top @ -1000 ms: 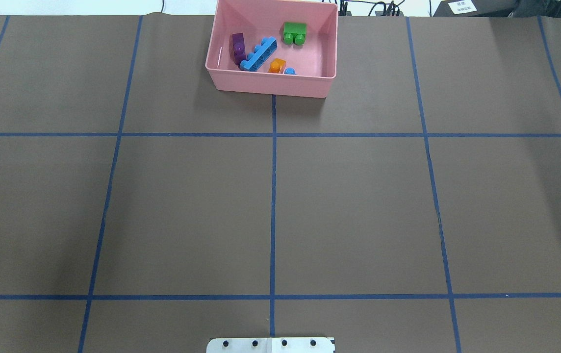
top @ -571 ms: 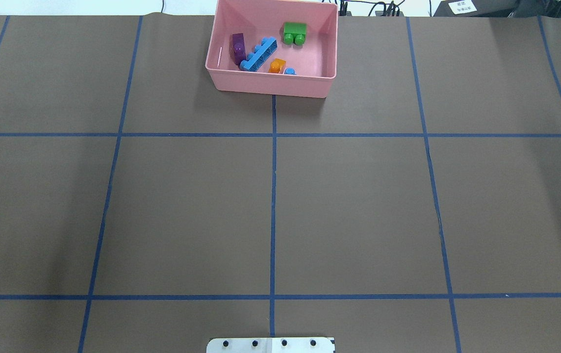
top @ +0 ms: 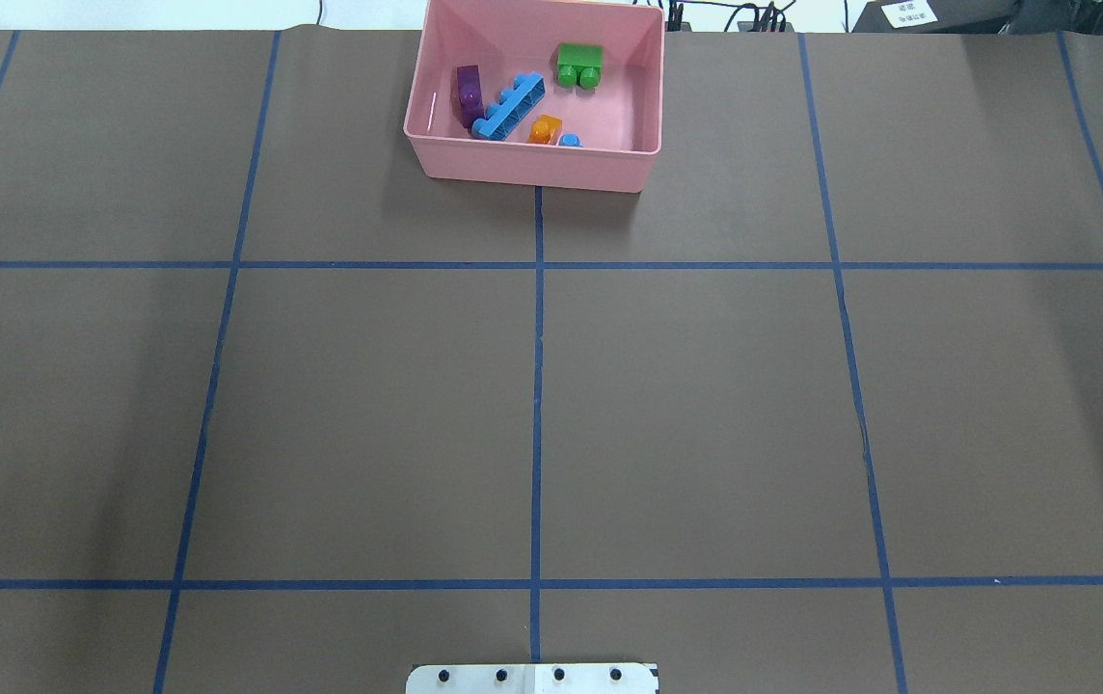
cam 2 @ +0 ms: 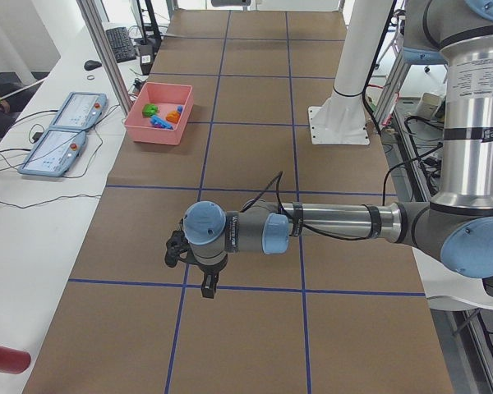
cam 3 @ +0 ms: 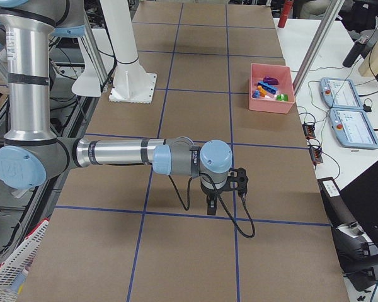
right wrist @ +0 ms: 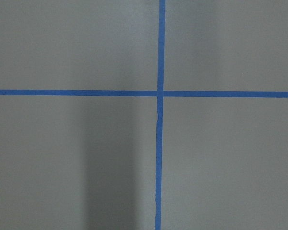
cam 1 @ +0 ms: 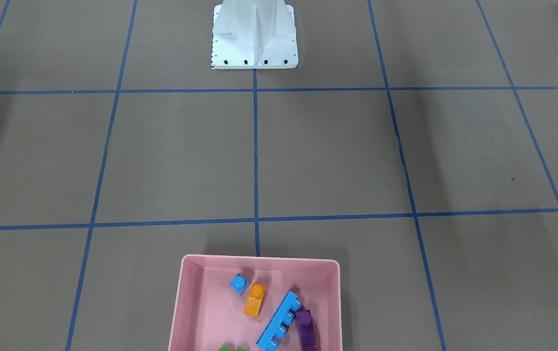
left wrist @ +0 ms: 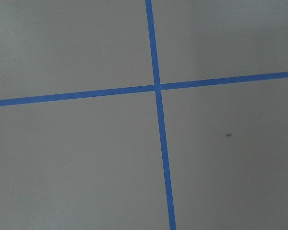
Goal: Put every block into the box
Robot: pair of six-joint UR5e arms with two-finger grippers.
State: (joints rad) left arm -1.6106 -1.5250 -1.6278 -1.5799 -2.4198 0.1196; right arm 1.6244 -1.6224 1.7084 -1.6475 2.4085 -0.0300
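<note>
All five blocks are in the shallow pink plastic box [top: 532,173], which sits open side up at the far middle of the brown paper-covered surface [top: 706,405], its long axis running left-right across the robot. No block shows outside the box in any view, so the task looks done, with at most arm parking left. Inside the box, the long four-stud light-blue bar [top: 510,106] lies diagonally, from near-left to far-right in the overhead view, apparently on its side with its studs facing the purple studded block [top: 468,94]. The purple block lies by the box's left wall with its long axis roughly near-far, touching or just beside the bar's near end. The orange block [top: 545,129] and the tiny one-stud light-blue square [top: 570,141] sit by the box's near wall, just beside each other. The green two-stud block [top: 578,66] lies toward the box's far-right corner, studs pointing toward the robot. The left pincer [cam 2: 207,283] and the right pincer [cam 3: 211,205] hang over the blue tape grid lines [top: 537,386], well apart from the box and holding nothing that I can see. Only the side views show them, so whether they are apart or together I cannot tell.
</note>
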